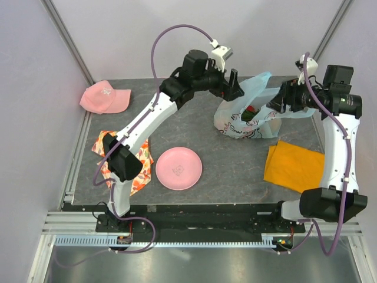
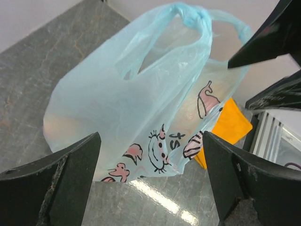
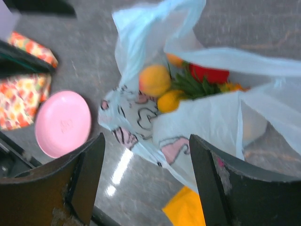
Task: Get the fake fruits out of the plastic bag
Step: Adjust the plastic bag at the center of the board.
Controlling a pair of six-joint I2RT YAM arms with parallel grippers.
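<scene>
Right wrist view: bag [image 3: 207, 117] sits mouth-up beyond the pink plate [image 3: 63, 123], fruits [image 3: 155, 81] exposed, so I can reach in. Right gripper [image 3: 146, 141] spread, left gripper [image 2: 150, 137] spread, neither holding anything.

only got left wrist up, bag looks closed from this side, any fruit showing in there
Observer: Yes. From the right wrist the plastic bag gapes open, with fake fruits visible inside.
Operator: right claw holding it?
Observer: No. The right claw faces the bag mouth with its fingers spread and nothing clamped.
Operator: anywhere to put them
Observer: A pink plate sits nearer the robot, left of the bag.
</scene>
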